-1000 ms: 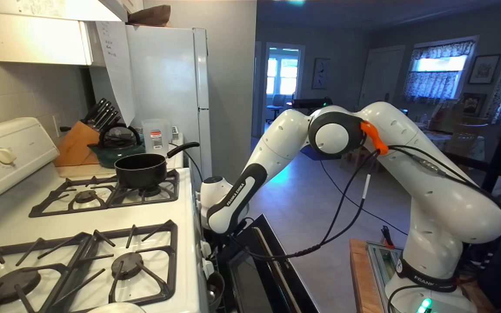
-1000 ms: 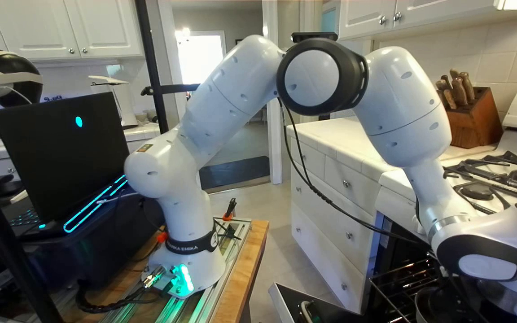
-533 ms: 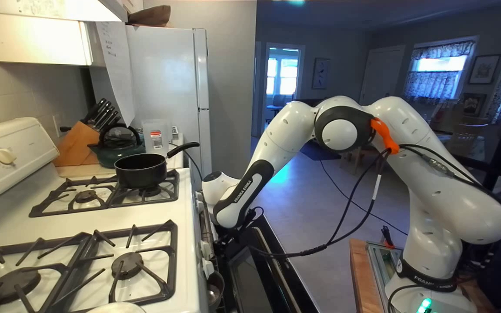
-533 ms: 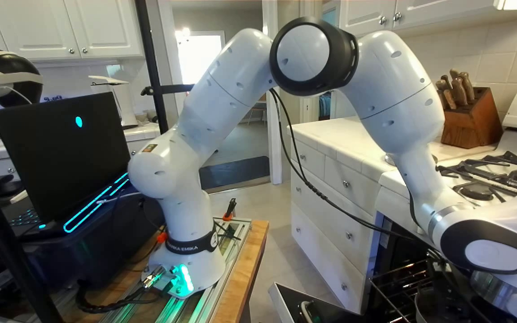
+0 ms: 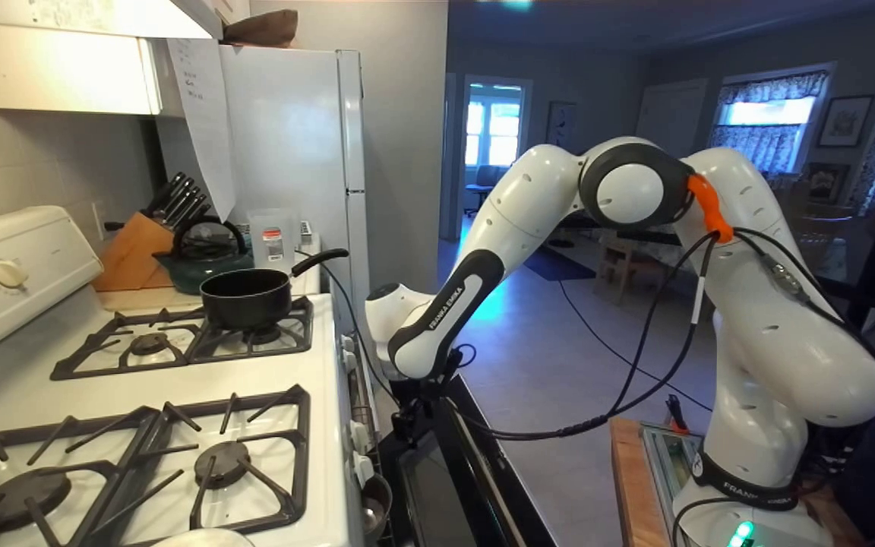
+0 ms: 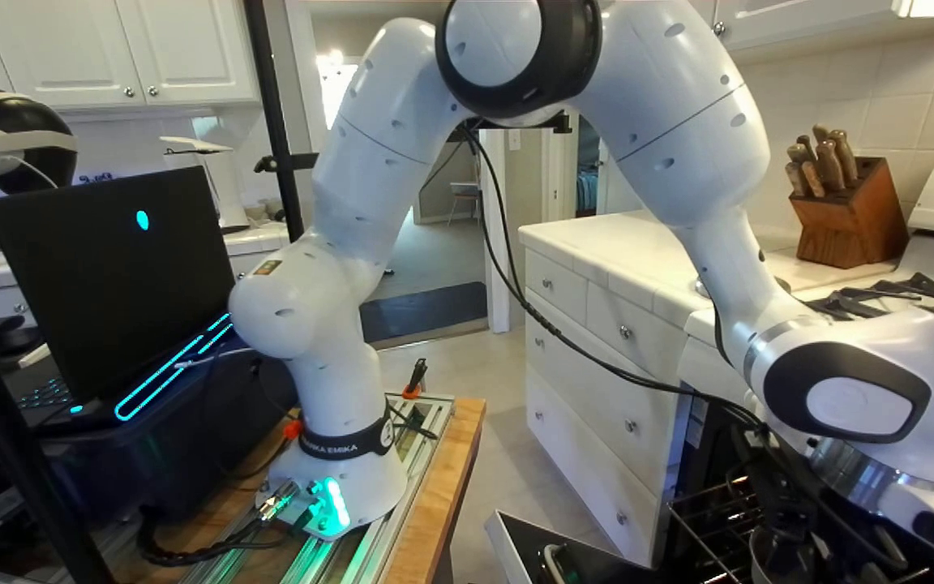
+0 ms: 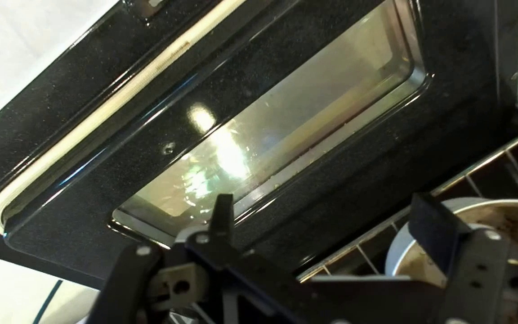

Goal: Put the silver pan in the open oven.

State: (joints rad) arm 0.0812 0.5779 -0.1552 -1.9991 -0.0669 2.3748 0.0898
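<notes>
The silver pan (image 7: 517,216) rests on the oven's wire rack, with its tan interior facing up. It is partly behind a finger in the wrist view and shows at the stove's front in both exterior views (image 5: 375,505) (image 6: 763,556). Its handle is not clearly visible. The oven (image 6: 698,454) is open, its door (image 5: 445,494) folded down with the glass facing up. My gripper (image 7: 331,220) is open and empty, with fingers spread wide. It hangs above the door and rack edge in exterior view 1, apart from the pan.
A black pot (image 5: 246,298) stands on a rear-side burner of the white range (image 5: 255,372). Knobs (image 5: 360,437) line the range front beside the wrist. A cable (image 5: 544,434) loops from the arm. Drawers and a counter (image 6: 613,251) stand beside the oven.
The arm has risen and drawn back from the stove front toward its base. The gripper has come up into view over the door. The pan stays in the same place.
</notes>
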